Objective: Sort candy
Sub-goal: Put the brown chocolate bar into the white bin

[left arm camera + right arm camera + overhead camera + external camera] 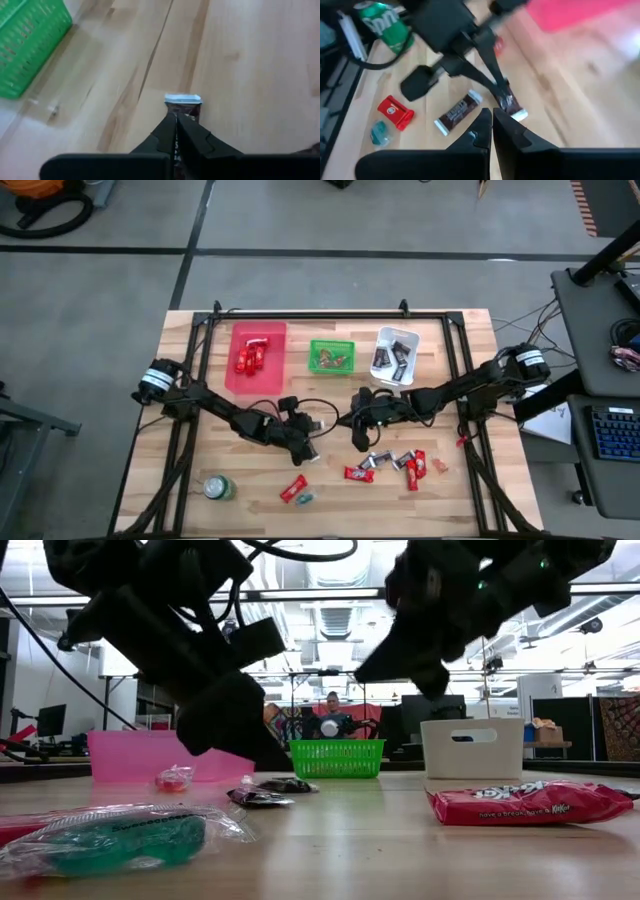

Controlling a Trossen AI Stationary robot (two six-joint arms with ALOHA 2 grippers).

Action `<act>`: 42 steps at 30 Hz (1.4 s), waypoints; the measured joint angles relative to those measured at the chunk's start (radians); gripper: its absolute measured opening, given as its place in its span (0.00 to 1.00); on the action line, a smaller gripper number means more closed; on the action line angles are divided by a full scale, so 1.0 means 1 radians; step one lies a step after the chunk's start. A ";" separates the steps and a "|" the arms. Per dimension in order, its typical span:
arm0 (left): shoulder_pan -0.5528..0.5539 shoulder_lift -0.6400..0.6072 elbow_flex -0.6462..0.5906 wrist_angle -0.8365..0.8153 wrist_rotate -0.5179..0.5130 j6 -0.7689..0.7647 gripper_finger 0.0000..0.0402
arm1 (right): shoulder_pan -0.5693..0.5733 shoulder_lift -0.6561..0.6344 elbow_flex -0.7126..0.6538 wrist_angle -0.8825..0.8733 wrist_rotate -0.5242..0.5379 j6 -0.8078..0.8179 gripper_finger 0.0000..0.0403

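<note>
Candy positions govern the next transfer, so you should confirm them first; the left gripper point(176, 125) has its fingers pinched together on a dark brown-and-silver candy point(183, 106), low over the table point(200, 350) near its middle; the wrapper's long axis runs in line with the fingers, its silver end projecting just beyond the tips. You will find the white bin point(394, 355), which holds similar dark wrappers, on the far side of the table toward the right arm, with the green basket point(332, 357) between it and the pink tray point(258, 358); judge the carry as a lift and a swing to that far right side. The right gripper point(492, 120) hangs nearby with its fingers together and empty, near a second dark candy point(458, 112); remaining sweets lie scattered along the near edge.
</note>
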 joint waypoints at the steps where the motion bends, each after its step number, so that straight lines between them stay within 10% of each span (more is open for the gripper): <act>1: 0.000 0.000 0.003 0.005 0.000 0.008 0.00 | 0.000 0.011 0.000 -0.002 -0.001 0.037 0.02; 20: 0.003 -0.119 -0.041 -0.101 0.141 0.180 0.00 | -0.003 0.091 0.036 0.013 -0.047 0.136 0.06; 42: 0.011 -0.085 -0.230 0.174 0.160 0.108 0.00 | -0.066 0.348 0.182 -0.003 -0.056 0.435 0.59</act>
